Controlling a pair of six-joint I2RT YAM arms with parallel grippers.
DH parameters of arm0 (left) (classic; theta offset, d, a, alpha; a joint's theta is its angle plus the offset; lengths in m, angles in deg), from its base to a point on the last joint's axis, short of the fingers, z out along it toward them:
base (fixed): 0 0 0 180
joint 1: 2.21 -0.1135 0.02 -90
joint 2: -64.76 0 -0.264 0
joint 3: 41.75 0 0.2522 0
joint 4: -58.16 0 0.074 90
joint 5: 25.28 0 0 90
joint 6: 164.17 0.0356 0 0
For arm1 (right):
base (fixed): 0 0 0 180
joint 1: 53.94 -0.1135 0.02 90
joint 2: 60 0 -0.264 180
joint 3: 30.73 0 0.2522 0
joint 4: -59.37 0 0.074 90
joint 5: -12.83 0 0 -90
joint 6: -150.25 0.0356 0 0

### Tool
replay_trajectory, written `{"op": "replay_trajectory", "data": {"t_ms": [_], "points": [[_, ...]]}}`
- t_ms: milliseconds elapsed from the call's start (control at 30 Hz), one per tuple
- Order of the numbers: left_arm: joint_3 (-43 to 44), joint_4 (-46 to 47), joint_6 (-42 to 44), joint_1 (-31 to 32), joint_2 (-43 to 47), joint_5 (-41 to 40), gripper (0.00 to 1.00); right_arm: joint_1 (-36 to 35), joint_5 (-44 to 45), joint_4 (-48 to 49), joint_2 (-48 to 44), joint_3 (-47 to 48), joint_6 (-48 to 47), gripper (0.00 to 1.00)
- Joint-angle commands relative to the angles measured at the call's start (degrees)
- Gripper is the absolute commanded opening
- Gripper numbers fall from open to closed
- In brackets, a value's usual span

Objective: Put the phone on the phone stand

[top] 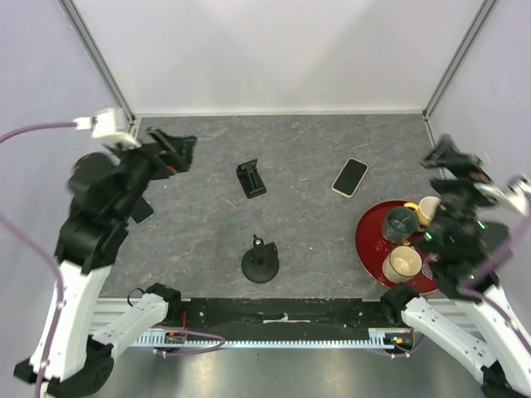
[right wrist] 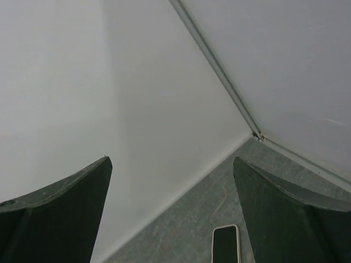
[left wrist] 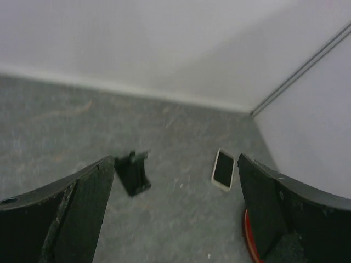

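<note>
Right wrist view, phone [right wrist: 226,246] cut by bottom edge, left wrist view blurry, red tray [left wrist: 248,241] mostly hidden, left gripper [left wrist: 175,159] and right gripper [right wrist: 171,159] wide, empty

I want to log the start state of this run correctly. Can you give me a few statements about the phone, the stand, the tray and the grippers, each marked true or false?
1. The phone lies flat on the table, screen up. True.
2. The phone sits on the phone stand. False: it lies apart from the stand, to its right in the top view.
3. The left gripper and right gripper are open and hold nothing. True.
4. The red tray holds a single cup. False: it holds three, a dark cup, a pale cup and a yellowish cup.
</note>
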State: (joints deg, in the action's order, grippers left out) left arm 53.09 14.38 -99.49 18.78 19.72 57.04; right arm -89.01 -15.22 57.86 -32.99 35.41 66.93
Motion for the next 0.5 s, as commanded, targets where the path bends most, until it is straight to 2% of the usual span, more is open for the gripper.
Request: {"op": "replay_trajectory", "data": {"t_ms": [0,33,133,167,233,300,467], "points": [[-3.4,-12.3,-4.0,0.1,-4.2,7.4,1.00,-0.1,0.3,-8.2,16.5,6.8,7.4,0.98],[-4.6,-12.0,-3.8,0.1,-4.3,7.5,1.00,0.0,-0.8,-9.8,22.5,8.3,9.0,0.98],[-8.6,-11.1,-4.2,0.0,-3.5,9.1,0.98,-0.1,-12.9,-12.1,33.1,13.1,8.4,0.98],[-9.5,-10.9,-4.6,0.0,-2.8,9.0,0.98,-0.1,-21.0,-12.1,35.8,15.3,8.5,0.98],[-11.3,-10.6,-4.6,0.0,-2.4,9.0,0.99,0.0,-26.0,-17.7,44.1,19.1,11.5,0.98],[-11.7,-11.2,-4.4,0.0,-2.4,8.8,0.98,0.0,-31.1,-22.7,48.9,24.8,19.7,0.98],[-13.1,-11.6,-5.5,0.0,-1.4,9.2,0.98,0.0,-44.4,-22.4,59.5,27.7,37.0,0.98]]}}
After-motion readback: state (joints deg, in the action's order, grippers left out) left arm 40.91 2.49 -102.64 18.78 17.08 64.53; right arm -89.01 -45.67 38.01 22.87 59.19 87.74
